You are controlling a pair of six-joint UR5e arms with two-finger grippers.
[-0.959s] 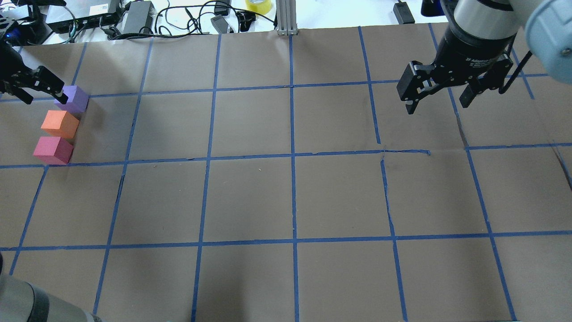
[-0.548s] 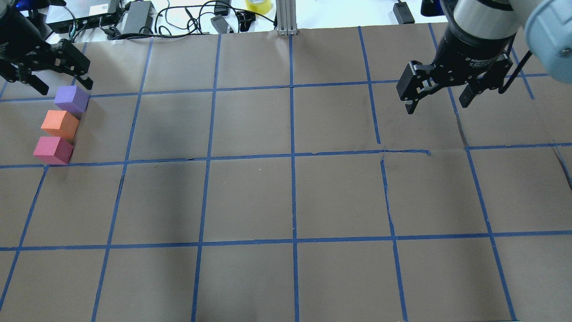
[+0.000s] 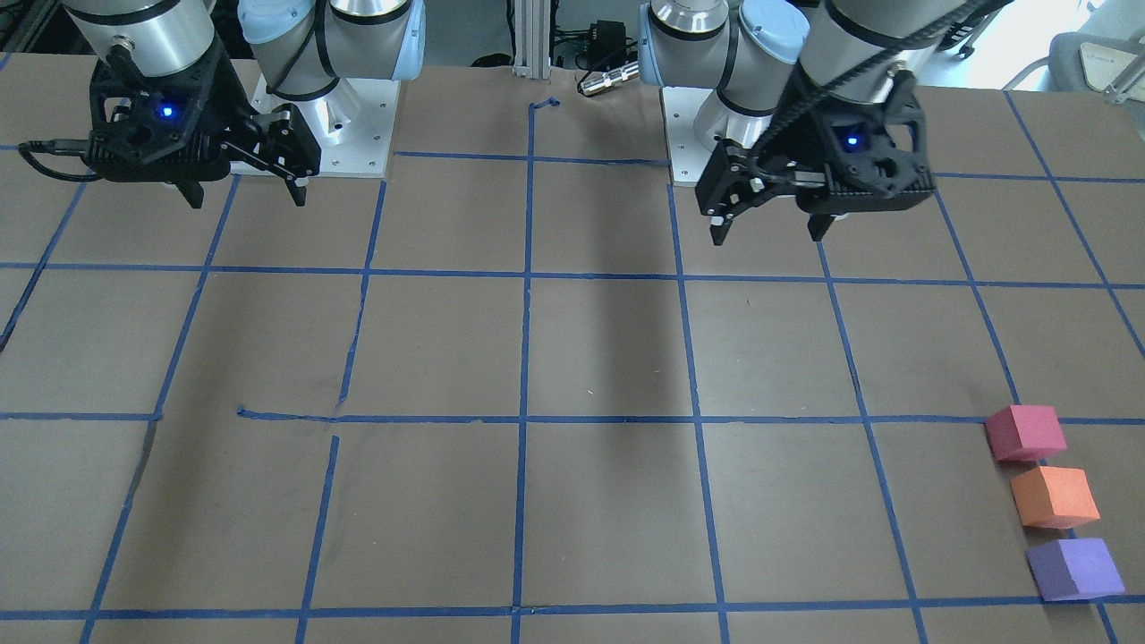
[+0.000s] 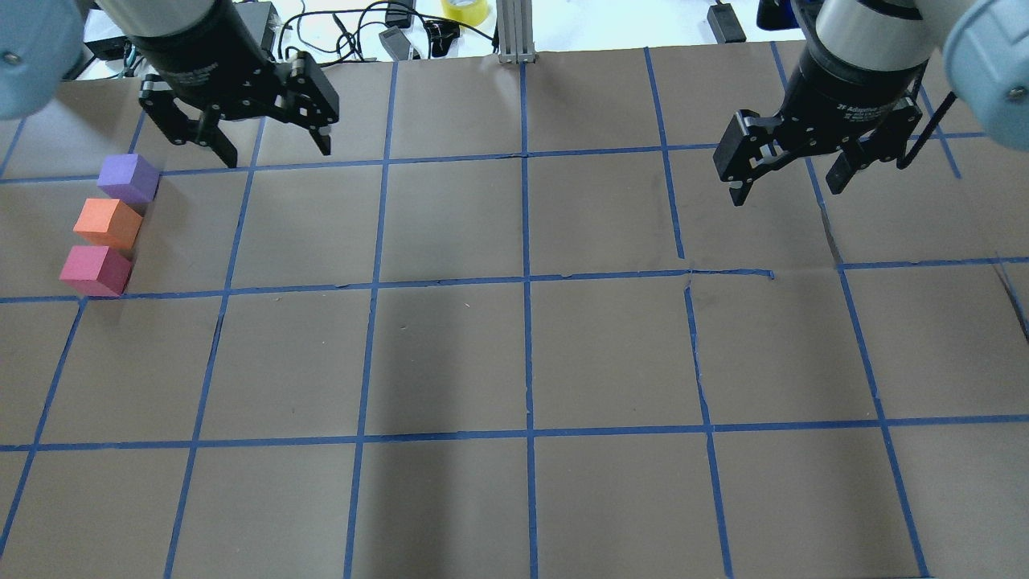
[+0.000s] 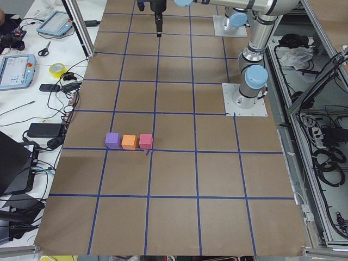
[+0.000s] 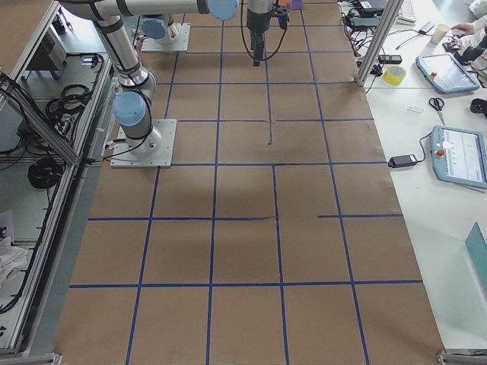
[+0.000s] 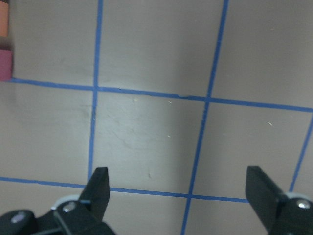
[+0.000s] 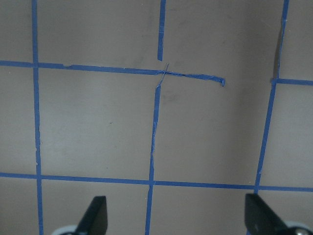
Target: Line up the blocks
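Three blocks lie in a straight row at the table's left side: purple block (image 4: 129, 178), orange block (image 4: 107, 223), red-pink block (image 4: 94, 270), touching or nearly so. They also show in the front view (image 3: 1054, 496) and the left side view (image 5: 129, 141). My left gripper (image 4: 276, 153) is open and empty, raised above the table to the right of the purple block and apart from it. In the left wrist view only the orange and red-pink blocks' edges show, at far left. My right gripper (image 4: 786, 193) is open and empty, high over the right side.
Brown paper with a blue tape grid (image 4: 526, 277) covers the table. Cables, power bricks and a yellow tape roll (image 4: 465, 10) lie past the far edge, beside an aluminium post (image 4: 514, 32). The two arm bases (image 3: 313, 134) stand at the robot's side.
My left gripper has lifted away from the purple block and moved right along the far side, still open. The blocks and the right arm have not moved.
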